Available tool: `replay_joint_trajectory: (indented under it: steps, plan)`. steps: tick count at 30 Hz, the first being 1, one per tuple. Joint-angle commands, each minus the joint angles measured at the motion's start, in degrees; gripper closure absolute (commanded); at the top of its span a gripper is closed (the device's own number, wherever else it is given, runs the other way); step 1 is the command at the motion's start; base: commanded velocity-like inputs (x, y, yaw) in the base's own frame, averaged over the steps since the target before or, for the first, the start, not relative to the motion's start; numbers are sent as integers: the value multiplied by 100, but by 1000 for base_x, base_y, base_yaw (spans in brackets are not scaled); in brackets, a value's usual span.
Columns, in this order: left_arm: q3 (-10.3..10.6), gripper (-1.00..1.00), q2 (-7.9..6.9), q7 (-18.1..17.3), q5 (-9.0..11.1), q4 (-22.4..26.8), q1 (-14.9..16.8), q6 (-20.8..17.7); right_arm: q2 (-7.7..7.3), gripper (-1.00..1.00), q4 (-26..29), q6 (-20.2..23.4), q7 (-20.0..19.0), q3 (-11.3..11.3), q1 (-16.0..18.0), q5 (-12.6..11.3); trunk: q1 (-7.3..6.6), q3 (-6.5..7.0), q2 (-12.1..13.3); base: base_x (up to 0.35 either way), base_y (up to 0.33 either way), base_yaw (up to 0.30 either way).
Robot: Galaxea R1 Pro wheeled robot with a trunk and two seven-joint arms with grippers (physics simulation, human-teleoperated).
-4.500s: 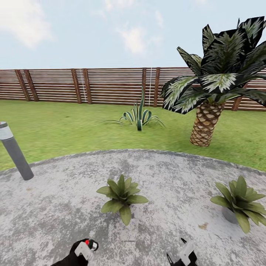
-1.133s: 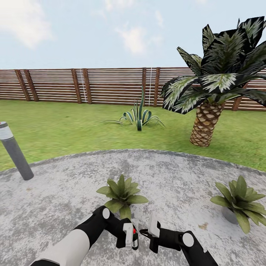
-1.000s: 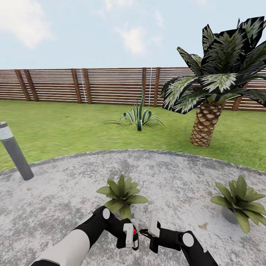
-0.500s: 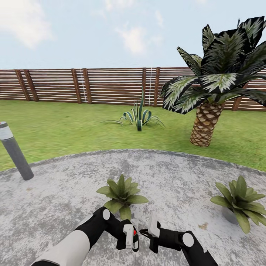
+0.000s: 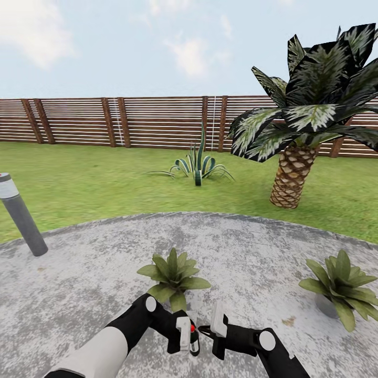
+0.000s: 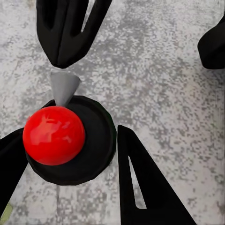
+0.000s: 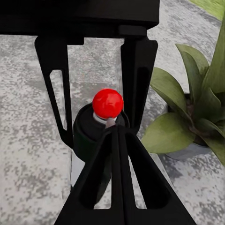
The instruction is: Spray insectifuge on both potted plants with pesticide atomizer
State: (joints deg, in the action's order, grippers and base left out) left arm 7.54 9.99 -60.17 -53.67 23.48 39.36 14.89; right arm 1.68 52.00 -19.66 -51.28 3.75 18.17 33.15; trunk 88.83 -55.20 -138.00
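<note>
My left fingers [image 5: 187, 336] are clamped on the spray bottle [image 5: 193, 340], my right fingers [image 5: 209, 332] pressed together at its red button [image 7: 107, 103], yet neither potted plant [image 5: 172, 274] shows any spray.

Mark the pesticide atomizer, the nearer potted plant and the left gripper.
pesticide atomizer [image 6: 55, 135]: left wrist view, on its red top button.
nearer potted plant [image 5: 172, 277]: head view, on the middle of its leaf rosette.
left gripper [image 5: 187, 335]: head view, between the fingertips, at the atomizer.
</note>
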Motion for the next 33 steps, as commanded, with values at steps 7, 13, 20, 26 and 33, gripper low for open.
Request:
replay_joint_trajectory:
  steps: [7, 13, 20, 26, 33]
  plan:
    - [1, 100, 1, -3, 74, -11, -3, 40, 8, 100, 12, -29, 4, -6, 2, 43, -1, -6, -2, 0, 0, 0]
    - [1, 100, 1, -7, 76, -34, -7, 40, 51, 100, 12, -21, 4, -6, 2, 43, -1, -6, -2, 0, 0, 0]
    - [1, 100, 1, -10, 76, -36, -7, 40, 67, 100, 12, -20, 4, -6, 2, 46, -1, -6, -2, 0, 0, 0]
    - [1, 100, 1, -4, 72, -36, -7, 40, 68, 100, 11, -20, 4, -6, 2, 47, -1, -6, -2, 0, 0, 0]
    - [44, 100, 1, 5, -5, -36, -27, 25, 61, 100, 4, -20, 4, -6, 2, 51, -1, -6, -2, 0, 0, 0]
